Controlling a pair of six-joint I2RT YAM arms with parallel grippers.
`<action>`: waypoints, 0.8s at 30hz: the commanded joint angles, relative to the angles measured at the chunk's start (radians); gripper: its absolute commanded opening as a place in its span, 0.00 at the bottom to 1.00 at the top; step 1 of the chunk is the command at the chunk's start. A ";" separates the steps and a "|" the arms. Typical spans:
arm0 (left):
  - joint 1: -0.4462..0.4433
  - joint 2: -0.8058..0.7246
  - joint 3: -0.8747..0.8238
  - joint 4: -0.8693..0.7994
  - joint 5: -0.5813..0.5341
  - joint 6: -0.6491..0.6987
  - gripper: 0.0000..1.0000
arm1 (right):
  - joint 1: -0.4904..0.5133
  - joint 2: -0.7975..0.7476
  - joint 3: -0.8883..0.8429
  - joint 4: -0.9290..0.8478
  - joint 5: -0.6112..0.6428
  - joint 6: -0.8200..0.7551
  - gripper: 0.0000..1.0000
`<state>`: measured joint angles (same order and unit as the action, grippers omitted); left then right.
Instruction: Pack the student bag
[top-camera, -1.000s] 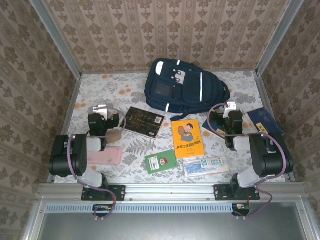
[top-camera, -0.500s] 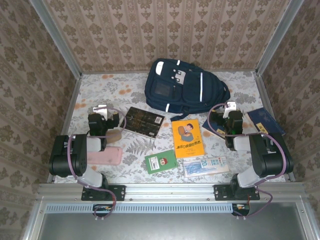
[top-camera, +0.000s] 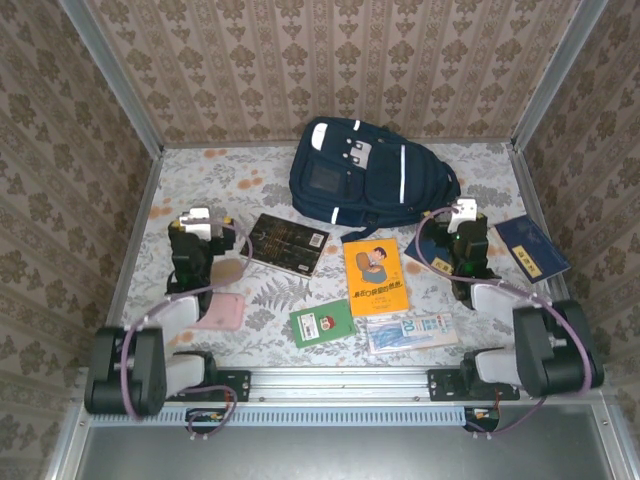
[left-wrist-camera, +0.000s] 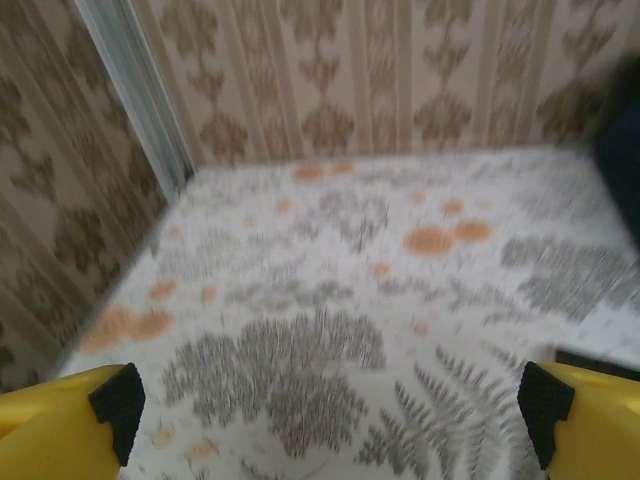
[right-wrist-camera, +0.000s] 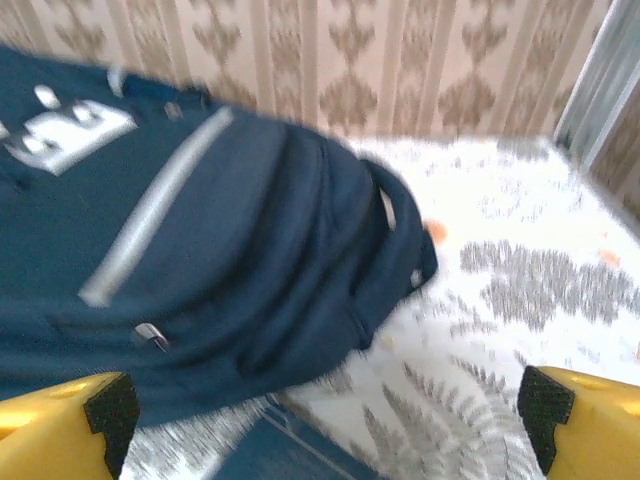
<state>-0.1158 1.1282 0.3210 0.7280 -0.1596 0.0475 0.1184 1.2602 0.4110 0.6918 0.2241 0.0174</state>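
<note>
The student bag (top-camera: 370, 178) is a navy-blue backpack with white stripes, lying flat at the back middle of the table. In the right wrist view the student bag (right-wrist-camera: 200, 250) lies close ahead and to the left of my right gripper (right-wrist-camera: 325, 420), which is open with nothing between its yellow fingers. From above, my right gripper (top-camera: 463, 222) is just right of the bag's lower corner. My left gripper (top-camera: 198, 226) is left of the bag and apart from it. In its own view my left gripper (left-wrist-camera: 330, 420) is open over bare patterned tablecloth.
On the table in front of the bag lie a dark book (top-camera: 288, 243), an orange book (top-camera: 376, 275), a green booklet (top-camera: 323, 323), a clear pouch (top-camera: 408, 330), a pink case (top-camera: 215, 310) and a navy notebook (top-camera: 532, 247). Walls enclose the table on three sides.
Both arms have stretched forward and raised their grippers, their elbows dropping toward the near edge. Both grippers have shifted slightly toward the back. Nothing on the table has moved.
</note>
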 joint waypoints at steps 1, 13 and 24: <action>-0.078 -0.159 0.021 -0.131 -0.078 0.066 1.00 | 0.085 -0.160 0.071 -0.160 0.130 -0.036 1.00; -0.456 -0.335 0.449 -0.902 0.019 -0.068 1.00 | 0.358 -0.486 0.410 -0.844 -0.004 -0.003 1.00; -0.517 -0.165 0.740 -1.306 -0.118 -0.399 1.00 | 0.348 -0.229 0.852 -1.381 0.075 0.318 1.00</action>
<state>-0.6762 0.9401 1.0271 -0.4385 -0.3016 -0.1848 0.4885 0.9958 1.2694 -0.4923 0.3088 0.2394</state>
